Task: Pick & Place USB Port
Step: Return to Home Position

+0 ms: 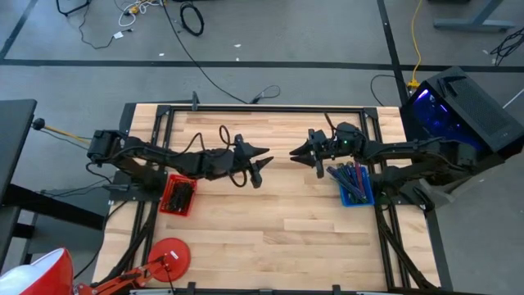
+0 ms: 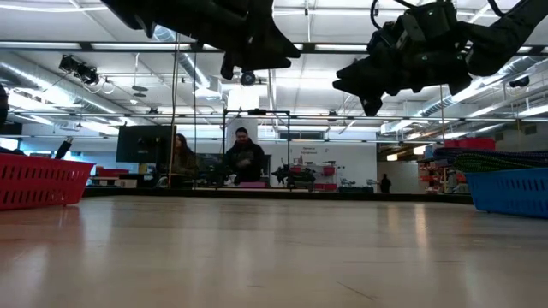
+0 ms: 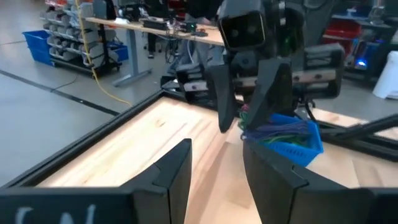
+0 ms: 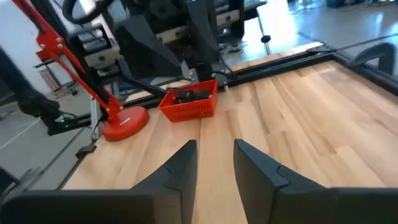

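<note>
Hovering above the desk (image 1: 278,221), the left pincer (image 1: 264,165) faces the right pincer (image 1: 303,160) at its three o'clock, both narrowly parted, empty.

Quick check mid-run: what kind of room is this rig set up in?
Likely a robotics lab or workshop in an open industrial hall: bare ceiling ducts, people seated at work beyond the table, and loose cables on a concrete floor.

My left tool (image 1: 264,163) hangs raised with its fingers (image 3: 177,168) parted; my right tool (image 1: 300,157) faces it tip to tip, near but apart, fingers parted, both arms reaching inward.
</note>
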